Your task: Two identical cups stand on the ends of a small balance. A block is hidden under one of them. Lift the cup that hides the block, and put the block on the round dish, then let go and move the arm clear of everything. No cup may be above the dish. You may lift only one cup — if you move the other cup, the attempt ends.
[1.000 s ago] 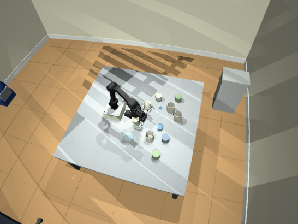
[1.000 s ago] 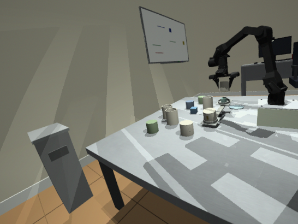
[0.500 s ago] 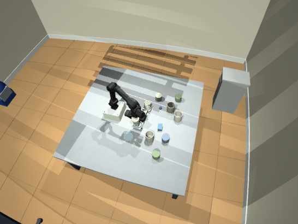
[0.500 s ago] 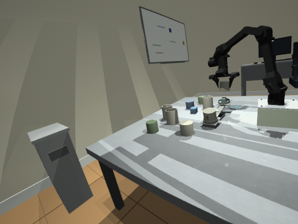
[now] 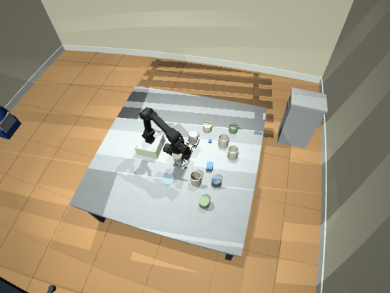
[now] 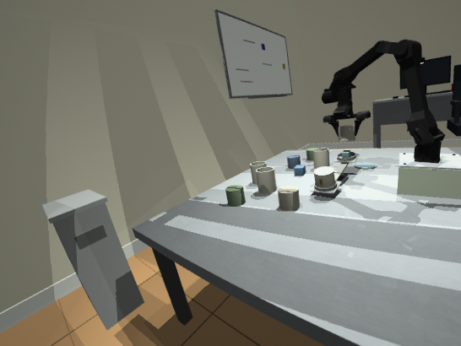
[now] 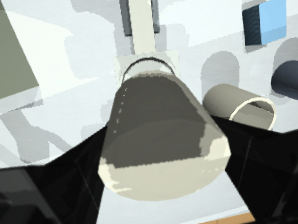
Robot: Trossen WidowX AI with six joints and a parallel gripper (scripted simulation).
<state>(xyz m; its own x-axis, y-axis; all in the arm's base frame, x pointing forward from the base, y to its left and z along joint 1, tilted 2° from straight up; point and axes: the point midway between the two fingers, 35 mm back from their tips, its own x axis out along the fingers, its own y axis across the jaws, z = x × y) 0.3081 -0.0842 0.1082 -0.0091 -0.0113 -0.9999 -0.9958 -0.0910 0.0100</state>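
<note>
My gripper (image 5: 177,157) (image 6: 347,132) (image 7: 155,124) is shut on a light grey-beige cup (image 6: 347,134) and holds it in the air above the far end of the balance (image 6: 341,170) (image 7: 142,30). A small teal block (image 5: 179,164) (image 6: 346,154) sits uncovered on that end, inside a ring; in the wrist view the held cup hides it. The identical other cup (image 5: 193,136) (image 6: 325,178) stands upside down on the balance's other end. The round pale-blue dish (image 5: 168,179) (image 6: 366,165) lies beside the balance, with no cup above it.
An open beige cup (image 5: 196,179) (image 6: 322,159) (image 7: 220,100) stands near the block's end. A blue cube (image 5: 209,166) (image 6: 300,170) (image 7: 274,21), a blue cylinder (image 5: 216,181) (image 6: 294,161), green cylinders (image 5: 204,202) (image 6: 235,196) and more beige cups (image 5: 223,140) (image 6: 266,181) stand farther off.
</note>
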